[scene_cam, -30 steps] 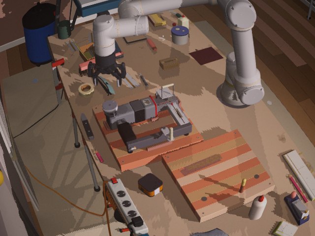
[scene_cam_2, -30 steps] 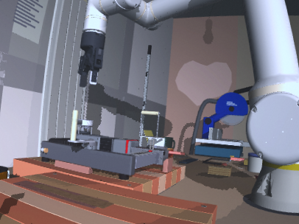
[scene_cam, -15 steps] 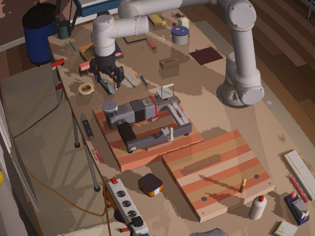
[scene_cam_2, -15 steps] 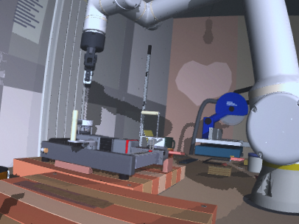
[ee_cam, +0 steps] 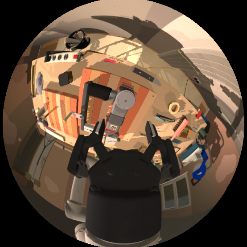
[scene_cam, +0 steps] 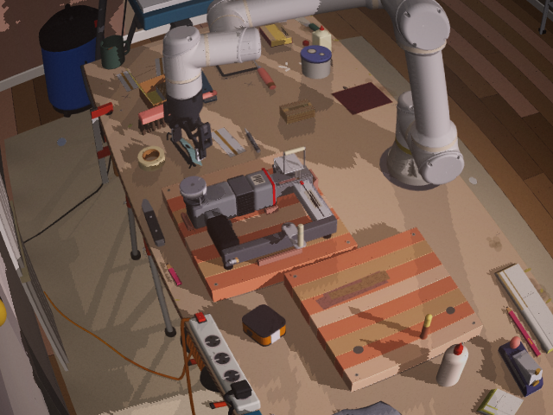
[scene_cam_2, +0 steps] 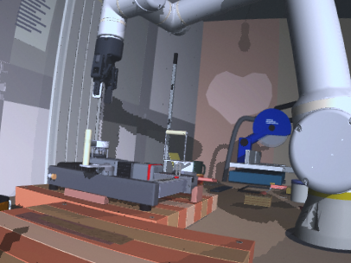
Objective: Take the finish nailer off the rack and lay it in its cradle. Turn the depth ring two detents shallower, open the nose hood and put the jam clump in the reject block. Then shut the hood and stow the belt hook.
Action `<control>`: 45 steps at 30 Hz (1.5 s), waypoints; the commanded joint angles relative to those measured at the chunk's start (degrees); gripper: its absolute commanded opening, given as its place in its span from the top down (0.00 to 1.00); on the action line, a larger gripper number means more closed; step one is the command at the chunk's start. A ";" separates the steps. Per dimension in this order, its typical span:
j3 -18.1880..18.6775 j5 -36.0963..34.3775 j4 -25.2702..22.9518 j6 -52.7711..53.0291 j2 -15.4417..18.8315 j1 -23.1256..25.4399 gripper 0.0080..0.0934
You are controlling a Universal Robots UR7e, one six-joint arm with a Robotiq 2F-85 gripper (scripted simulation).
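Observation:
The grey finish nailer (scene_cam: 254, 210) lies flat on the striped wooden cradle board (scene_cam: 250, 250), its round cap (scene_cam: 193, 186) toward the bench's left edge and its nose with the wire hood (scene_cam: 292, 163) toward the arm's base. A red ring (scene_cam: 269, 185) circles the body, and a cream-tipped belt hook (scene_cam: 299, 234) stands up from the handle side. My gripper (scene_cam: 193, 142) hangs open and empty high above the bench, beyond the nailer's cap end (ee_cam: 125, 100). In the second side camera it (scene_cam_2: 103, 84) is well above the tool (scene_cam_2: 121, 177).
A second striped board (scene_cam: 384, 308) with a dark recess lies right of the cradle. A tape roll (scene_cam: 151, 157), brush (scene_cam: 152, 118), chisel (scene_cam: 153, 223), power strip (scene_cam: 221, 362), glue bottle (scene_cam: 452, 364) and small box (scene_cam: 263, 324) are scattered around. The arm's base (scene_cam: 424, 152) stands at the right.

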 commanded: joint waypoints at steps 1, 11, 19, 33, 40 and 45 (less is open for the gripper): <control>-0.03 0.00 -0.03 0.89 -0.04 0.00 0.06; -0.03 0.00 -0.02 9.64 -0.04 0.00 0.06; -0.03 0.00 -0.02 14.37 -0.04 0.00 0.06; -0.03 0.00 -0.02 18.18 -0.04 0.00 0.06; -0.03 0.00 -0.02 18.56 -0.04 0.00 0.06; -0.03 0.00 -0.02 18.58 -0.04 0.00 0.10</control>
